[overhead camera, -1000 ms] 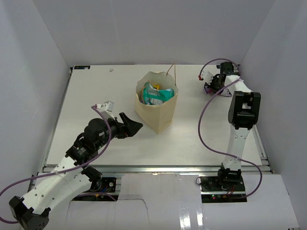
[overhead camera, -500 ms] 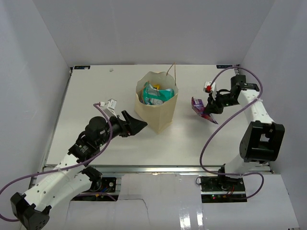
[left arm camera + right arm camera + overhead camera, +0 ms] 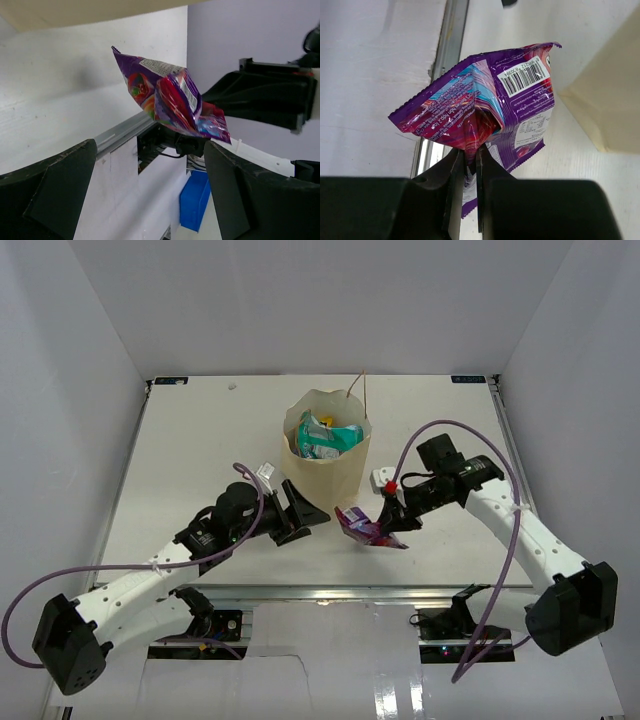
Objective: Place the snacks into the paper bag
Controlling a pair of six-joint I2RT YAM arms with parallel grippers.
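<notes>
White table (image 3: 180,440) under us: our right gripper (image 3: 393,512) has carried the purple snack packet (image 3: 368,530), pinched tight, from the far corner to just beside the paper bag (image 3: 335,480). Our left gripper (image 3: 308,515), wide and empty, has also approached. Packet is not yet inside.

Bright, even light; soft shadows; foreground perhaps slightly blurred.

Purple pkt (image 3: 485,107): barcode + fine print, txt too small to read
</notes>
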